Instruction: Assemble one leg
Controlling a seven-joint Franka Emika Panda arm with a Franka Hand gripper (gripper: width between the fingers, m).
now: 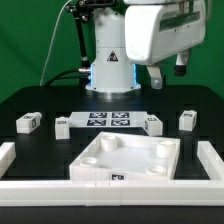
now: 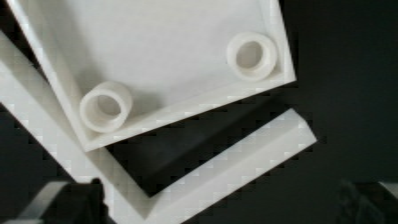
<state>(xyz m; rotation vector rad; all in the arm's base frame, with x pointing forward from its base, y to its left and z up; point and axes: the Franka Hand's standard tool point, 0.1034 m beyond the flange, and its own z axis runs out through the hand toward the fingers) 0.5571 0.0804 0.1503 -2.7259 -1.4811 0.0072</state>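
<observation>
Several alike legs stand on the black table: two at the exterior view's left [image 1: 28,122] [image 1: 62,126] and two at its right [image 1: 153,123] [image 1: 187,119]. Each is a small white block with square tags. My gripper [image 1: 168,72] hangs high above the right-hand white rail, open and empty, touching nothing. The large square panel [image 1: 125,158] with round corner sockets lies in front. In the wrist view the panel [image 2: 169,50] fills the upper part, with two sockets showing. My gripper [image 2: 210,205] shows only as dim fingers at the lower corners. No leg shows in the wrist view.
The marker board [image 1: 108,120] lies between the legs, in front of the robot base [image 1: 108,70]. White rails [image 1: 12,165] border the table at left, right and front. A white rail corner [image 2: 267,145] lies beside the panel in the wrist view.
</observation>
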